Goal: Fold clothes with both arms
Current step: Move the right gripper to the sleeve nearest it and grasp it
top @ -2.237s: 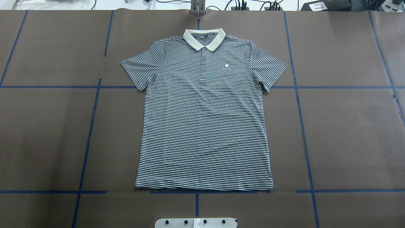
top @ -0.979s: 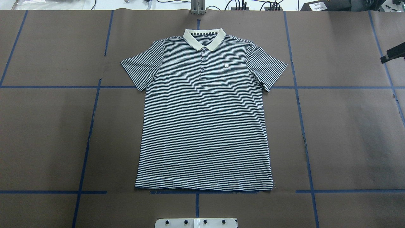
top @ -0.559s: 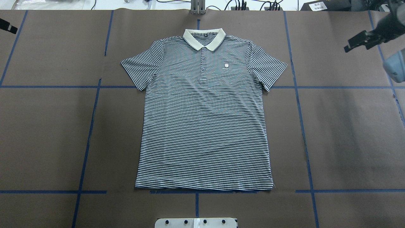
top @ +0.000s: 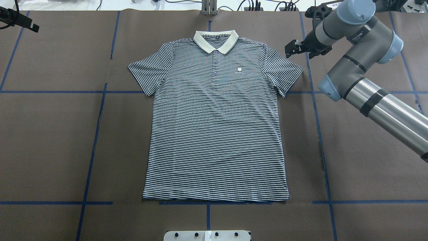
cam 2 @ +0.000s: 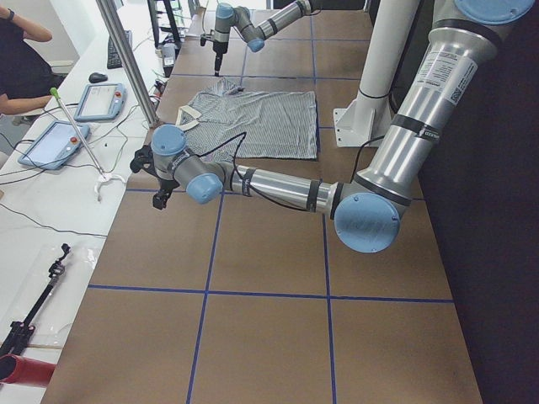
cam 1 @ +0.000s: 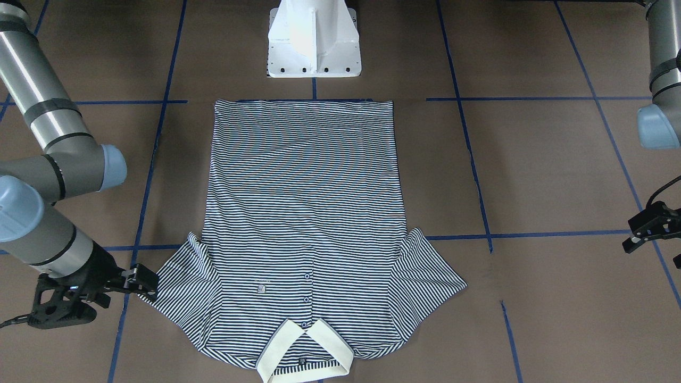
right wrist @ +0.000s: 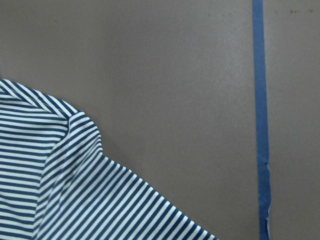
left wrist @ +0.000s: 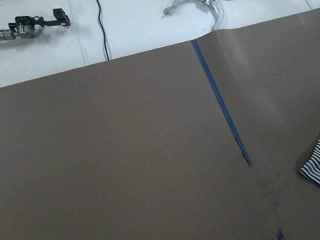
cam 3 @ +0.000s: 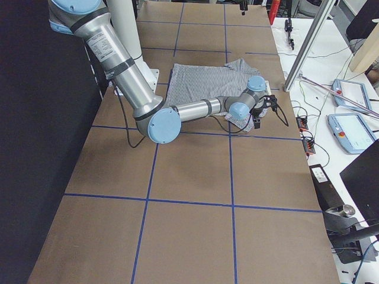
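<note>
While one polo shirt (top: 217,134) lies flat, the left gripper (cam 1: 648,240) and right gripper (top: 294,49) both gape empty.

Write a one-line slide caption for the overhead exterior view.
Flat, unfolded striped polo shirt on the table; right gripper beside one sleeve, left gripper far off at upper left.

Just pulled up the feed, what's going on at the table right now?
The striped polo shirt lies flat and face up on the brown table, with nothing folded yet. The right gripper hovers by the edge of the sleeve on the robot's right side and does not appear to grip it. The left gripper is out at the far corner, well clear of the shirt.
</note>
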You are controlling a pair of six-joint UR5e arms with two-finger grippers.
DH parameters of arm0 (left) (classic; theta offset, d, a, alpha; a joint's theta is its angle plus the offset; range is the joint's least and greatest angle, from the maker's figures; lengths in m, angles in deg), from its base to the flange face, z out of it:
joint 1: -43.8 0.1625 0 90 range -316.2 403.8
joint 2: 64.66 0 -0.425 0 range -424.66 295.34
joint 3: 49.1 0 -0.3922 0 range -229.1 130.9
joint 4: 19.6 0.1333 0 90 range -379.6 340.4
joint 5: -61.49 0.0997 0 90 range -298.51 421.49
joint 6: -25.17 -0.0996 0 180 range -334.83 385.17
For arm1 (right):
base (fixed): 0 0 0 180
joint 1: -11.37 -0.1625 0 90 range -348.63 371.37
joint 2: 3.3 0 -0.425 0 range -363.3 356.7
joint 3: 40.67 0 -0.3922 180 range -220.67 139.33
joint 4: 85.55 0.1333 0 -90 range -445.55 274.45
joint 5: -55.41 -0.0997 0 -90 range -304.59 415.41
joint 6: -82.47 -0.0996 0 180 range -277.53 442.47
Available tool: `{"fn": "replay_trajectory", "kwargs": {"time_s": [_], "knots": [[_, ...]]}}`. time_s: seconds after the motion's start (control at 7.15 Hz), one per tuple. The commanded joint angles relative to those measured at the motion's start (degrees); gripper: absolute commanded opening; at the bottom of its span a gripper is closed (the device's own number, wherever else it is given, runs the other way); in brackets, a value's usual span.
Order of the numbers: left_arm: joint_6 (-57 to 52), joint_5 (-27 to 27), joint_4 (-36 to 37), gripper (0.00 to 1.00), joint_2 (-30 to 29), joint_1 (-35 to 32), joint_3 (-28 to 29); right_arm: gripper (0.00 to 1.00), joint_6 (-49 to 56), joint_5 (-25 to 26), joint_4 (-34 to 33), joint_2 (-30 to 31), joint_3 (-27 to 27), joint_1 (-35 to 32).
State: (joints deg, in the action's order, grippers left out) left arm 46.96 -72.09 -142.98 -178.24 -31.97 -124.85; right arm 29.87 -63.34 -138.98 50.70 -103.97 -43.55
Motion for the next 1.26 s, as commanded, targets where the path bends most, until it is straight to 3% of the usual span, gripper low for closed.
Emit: {"fn": "replay_trajectory", "kwargs": {"time_s": [0.0, 0.56, 0.7, 0.84, 0.98, 1.12], "knots": [[0.18, -0.18, -0.02, 1.0, 0.11, -0.16, -0.18, 0.99, -0.05, 0.54, -6.28, 0.14, 0.11, 1.66], [0.18, -0.27, -0.11, 1.0, 0.29, -0.34, -0.18, 0.95, 3.64, 0.54, -10.36, -0.03, 0.2, 1.84], [0.18, -0.27, -0.11, 1.0, 0.29, -0.34, -0.1, 0.83, 3.64, 0.54, -10.98, -0.47, 0.28, 1.84], [0.18, -0.27, -0.02, 1.0, 0.38, -0.34, -0.1, 0.42, 4.08, 0.54, -11.25, -0.83, 0.28, 1.75], [0.18, -0.27, -0.11, 1.0, 0.29, -0.34, -0.1, 0.26, 5.04, 0.54, -11.25, -0.66, 0.37, 1.75], [0.18, -0.27, -0.11, 1.0, 0.29, -0.34, -0.1, 0.2, 5.31, 0.54, -11.17, -0.65, 0.81, 1.66]]}}
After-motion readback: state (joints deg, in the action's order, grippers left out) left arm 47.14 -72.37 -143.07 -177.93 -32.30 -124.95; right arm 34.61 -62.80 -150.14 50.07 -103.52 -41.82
